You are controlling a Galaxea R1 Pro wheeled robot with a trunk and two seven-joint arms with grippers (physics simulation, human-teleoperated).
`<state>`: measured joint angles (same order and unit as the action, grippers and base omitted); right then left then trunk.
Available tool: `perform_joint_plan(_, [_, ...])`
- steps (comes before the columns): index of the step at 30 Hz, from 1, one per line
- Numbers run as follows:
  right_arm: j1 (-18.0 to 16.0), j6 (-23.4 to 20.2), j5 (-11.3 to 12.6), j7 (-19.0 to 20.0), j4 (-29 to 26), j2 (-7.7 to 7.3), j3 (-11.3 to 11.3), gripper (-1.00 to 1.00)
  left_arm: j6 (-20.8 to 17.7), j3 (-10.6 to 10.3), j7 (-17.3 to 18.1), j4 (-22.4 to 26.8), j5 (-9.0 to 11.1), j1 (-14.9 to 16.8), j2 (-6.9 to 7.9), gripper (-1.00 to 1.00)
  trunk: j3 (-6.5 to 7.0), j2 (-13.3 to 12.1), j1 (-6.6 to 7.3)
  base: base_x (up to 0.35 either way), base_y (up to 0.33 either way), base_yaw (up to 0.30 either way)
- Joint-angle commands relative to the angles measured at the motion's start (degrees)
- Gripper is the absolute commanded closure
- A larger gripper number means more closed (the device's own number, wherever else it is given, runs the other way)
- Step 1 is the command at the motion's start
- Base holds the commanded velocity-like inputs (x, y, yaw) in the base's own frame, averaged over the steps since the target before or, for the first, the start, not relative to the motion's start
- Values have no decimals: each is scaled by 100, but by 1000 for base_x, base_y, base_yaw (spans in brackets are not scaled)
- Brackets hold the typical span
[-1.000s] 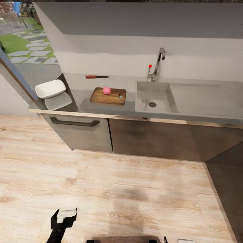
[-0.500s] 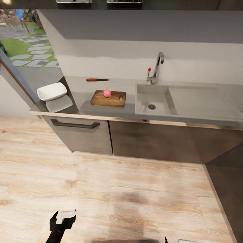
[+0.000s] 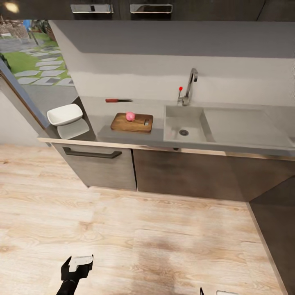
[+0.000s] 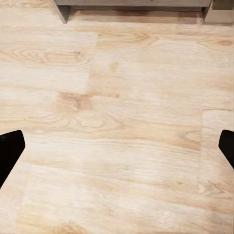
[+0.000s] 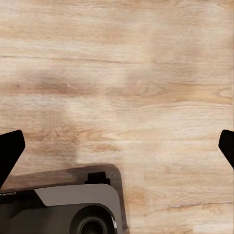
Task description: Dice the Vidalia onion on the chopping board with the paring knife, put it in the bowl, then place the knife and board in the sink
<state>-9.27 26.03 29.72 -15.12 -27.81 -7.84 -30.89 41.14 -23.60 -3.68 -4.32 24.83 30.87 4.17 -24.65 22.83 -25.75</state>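
The Vidalia onion [image 3: 130, 116] sits whole on the chopping board [image 3: 135, 124], which lies on the countertop [image 3: 102, 123] left of the sink [image 3: 192, 119]. Behind the board, near the wall, lies the paring knife [image 3: 118, 100]. At the counter's left end stands the white bowl [image 3: 64, 114]. Both arms hang low over the wooden floor, far from the counter. My left gripper [image 3: 76, 266] [image 4: 117, 151] is open with nothing between its fingers. The right gripper [image 5: 117, 148] is open and holds nothing as well, and a bit of it [image 3: 223, 292] peeks in at the head view's lower edge.
A chrome tap [image 3: 189, 86] with a red knob rises behind the basin, and a flat drainboard [image 3: 246, 127] runs to the right. Grey cabinet fronts with a dark handle [image 3: 92, 154] stand below. A dark unit [image 3: 278, 229] juts out at the right. My base [image 5: 63, 209] shows underneath.
The whole head view has shifted: the counter now looks smaller and farther off, and upper cabinet handles have come into view. The onion, board, knife and bowl have not moved.
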Motion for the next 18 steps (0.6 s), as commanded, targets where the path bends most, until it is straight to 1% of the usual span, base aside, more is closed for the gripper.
perform_joint_plan(1, [-5, 16, 33, -44, -5, -7, -49, -100, 26, -49, -38, -17, -3, 7, -4, -100, 1, 9, -3, 0, 0, 0])
perform_joint_plan(18, [-5, 16, 33, -44, -5, -7, -49, -100, 26, -49, -36, -20, 1, 7, 3, -100, 155, 9, -3, 0, 0, 0])
